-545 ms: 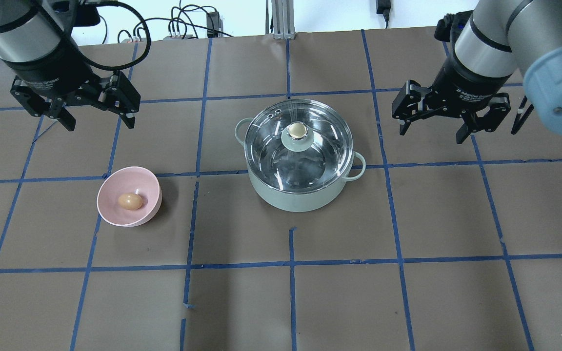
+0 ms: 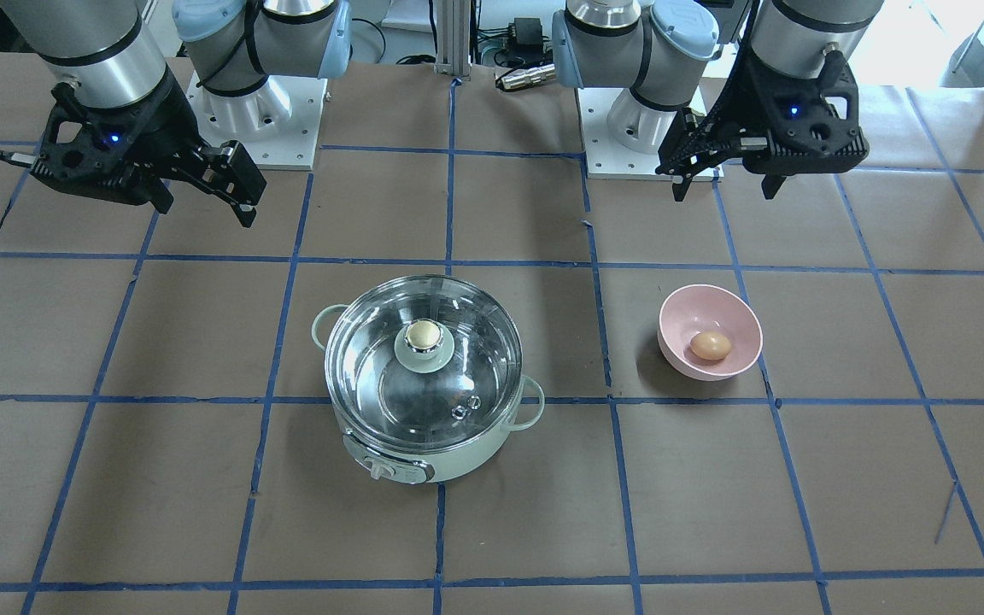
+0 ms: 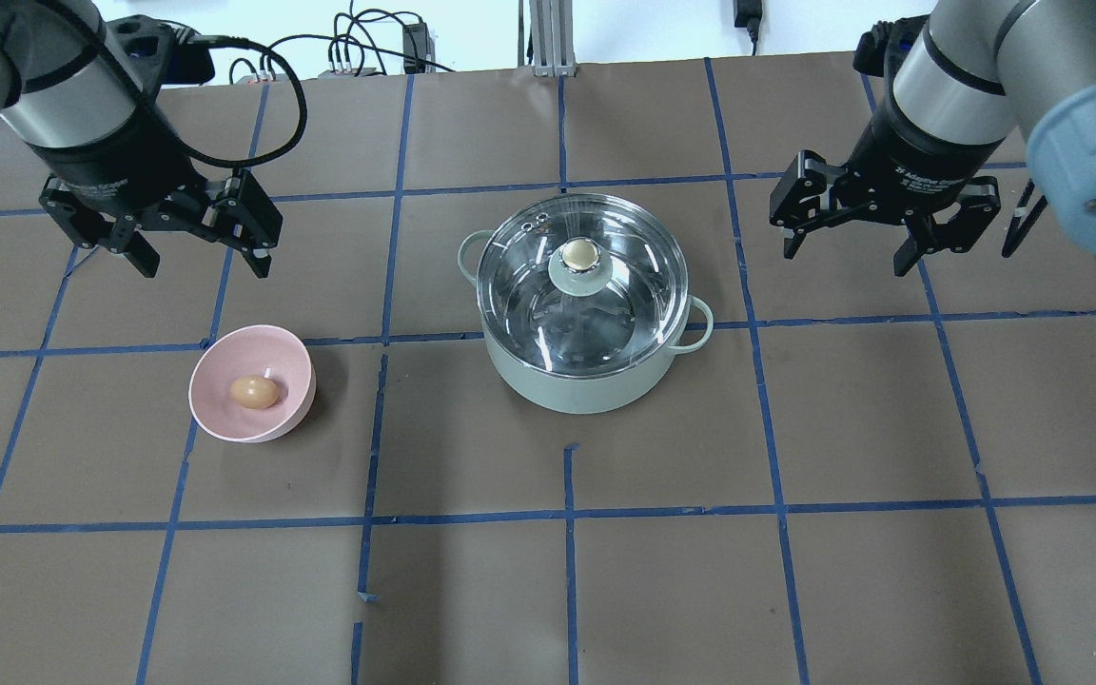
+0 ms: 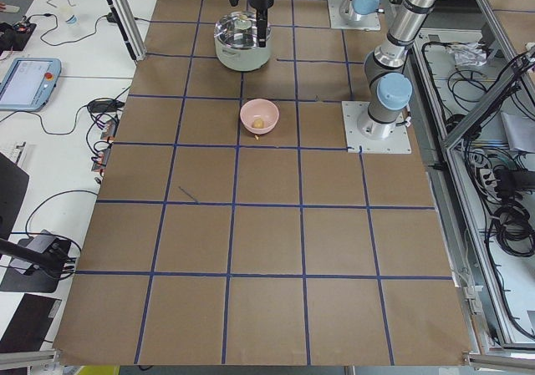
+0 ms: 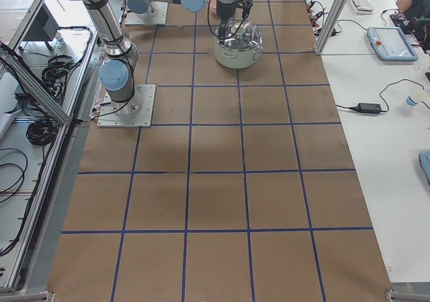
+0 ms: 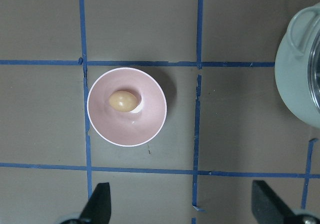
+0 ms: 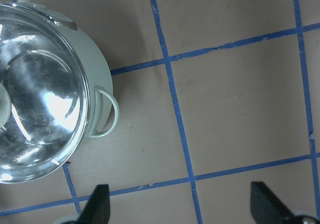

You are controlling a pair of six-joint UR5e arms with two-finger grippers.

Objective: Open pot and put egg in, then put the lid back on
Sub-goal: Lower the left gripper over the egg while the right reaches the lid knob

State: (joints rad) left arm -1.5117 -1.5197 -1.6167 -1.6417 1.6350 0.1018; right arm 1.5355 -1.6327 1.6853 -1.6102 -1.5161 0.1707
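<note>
The pot (image 3: 596,385) is seen in the middle of the table (image 3: 795,571), with the lid (image 3: 624,285) seated on it. Its control knob (image 2: 383,468), turned away from the robot, is shown in the front-facing and right wrist views. The egg (image 3: 254,392) is seen lying on its side in the pink bowl (image 3: 253,430), well apart from the pot on the robot's left, its long axis running across the table. The left hand (image 3: 202,266) and right hand (image 3: 845,259) are held spread above the table, grasping nothing.

Glossy glass lid (image 3: 581,276), matt brown paper table (image 3: 795,590)
</note>
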